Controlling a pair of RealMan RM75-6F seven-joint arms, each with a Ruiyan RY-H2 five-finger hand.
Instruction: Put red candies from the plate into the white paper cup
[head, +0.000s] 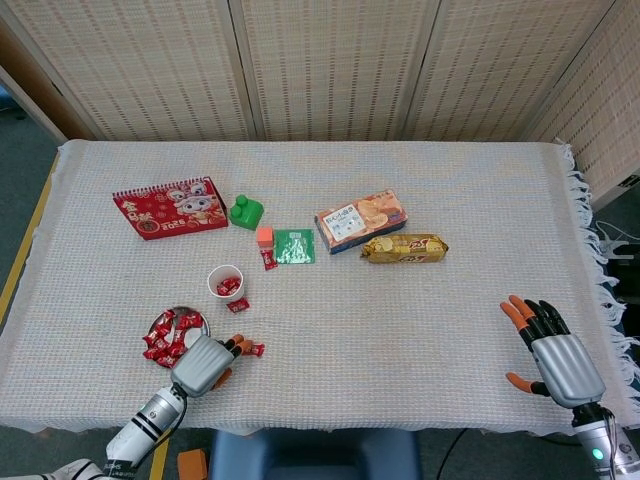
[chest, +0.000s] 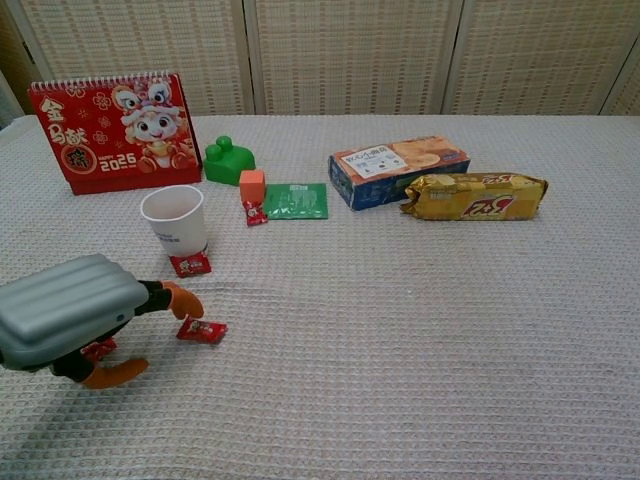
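Observation:
The white paper cup (head: 225, 282) (chest: 175, 219) stands left of centre with red candies inside. The metal plate (head: 166, 317) in front of it holds several red candies (head: 165, 337); in the chest view my left hand hides it. My left hand (head: 205, 362) (chest: 70, 311) lies just right of the plate, holding nothing. Its fingertips (chest: 185, 300) reach a loose red candy (head: 252, 349) (chest: 202, 329) on the cloth. Another loose candy (head: 238, 305) (chest: 190, 264) lies at the cup's foot. My right hand (head: 555, 355) rests far right, fingers spread and empty.
Behind the cup are a red calendar (chest: 112, 130), a green block (chest: 230, 160), an orange block (chest: 252, 184) with one candy (chest: 255, 213) beside it, and a green packet (chest: 296, 200). A biscuit box (chest: 398, 170) and a yellow snack bag (chest: 475, 195) lie right of centre.

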